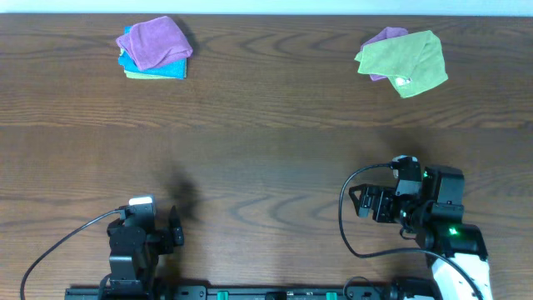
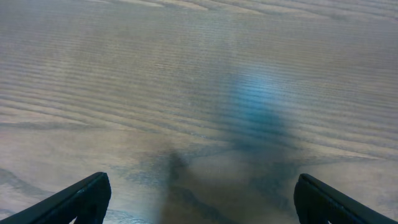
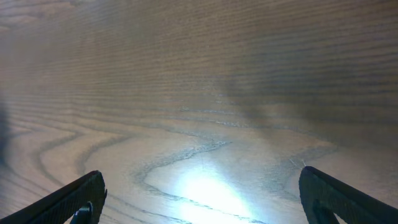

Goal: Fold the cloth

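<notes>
At the far left of the dark wooden table (image 1: pixel 266 142), a neat stack of folded cloths (image 1: pixel 154 48), purple over blue and green, sits well apart, probably as finished work. The left gripper (image 1: pixel 176 228) hangs near the front edge, jaws spread over bare wood. The right gripper (image 1: pixel 359 202) is likewise wide and empty. Far right, the loose green microfibre cloth (image 1: pixel 408 62), draped over a purple cloth (image 1: pixel 385 37), lies well beyond it, seemingly waiting to be folded.

Soft wrist views, perhaps defocused; glare on table (image 3: pixel 205 186) (right wrist).
</notes>
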Tool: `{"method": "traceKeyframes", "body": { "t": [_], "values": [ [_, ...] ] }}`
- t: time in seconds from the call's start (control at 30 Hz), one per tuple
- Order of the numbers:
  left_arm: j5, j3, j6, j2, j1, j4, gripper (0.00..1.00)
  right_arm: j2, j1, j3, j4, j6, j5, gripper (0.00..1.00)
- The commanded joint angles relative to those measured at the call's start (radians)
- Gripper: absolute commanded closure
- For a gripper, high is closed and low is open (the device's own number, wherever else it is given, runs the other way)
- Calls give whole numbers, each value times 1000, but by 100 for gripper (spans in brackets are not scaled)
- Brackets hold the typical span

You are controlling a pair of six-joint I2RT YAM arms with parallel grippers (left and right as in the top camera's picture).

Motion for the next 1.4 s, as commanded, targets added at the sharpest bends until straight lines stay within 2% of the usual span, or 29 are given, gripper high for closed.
{"method": "traceKeyframes", "body": {
  "t": [0.0, 0.5, 0.57, 0.83, 0.97, 1.2, 1.37],
  "values": [
    [-18, -18, 29, -8, -5, -18, 4, -4, -5, -1, -1, 4, 2, 1],
    [-18, -18, 29, -8, -5, -18, 4, -32, -3, -1, -1, 4, 3, 1],
    [-18, -18, 29, -8, -5, -18, 5, -81, -3, -1, -3, -14, 18, 1],
    [-18, -18, 29, -8, -5, -18, 5, -327, 24, -68, 35, -102, 323, 1],
    [-18, -18, 29, -8, -5, -18, 5, -457, 24, -157, 42, -165, 341, 1],
    [-18, -18, 29, -8, -5, -18, 4, -716, 26, -322, 48, -164, 345, 1],
    [-18, -18, 29, -8, -5, -18, 5, -813, 30, -334, 22, -184, 352, 1]
  ]
}}
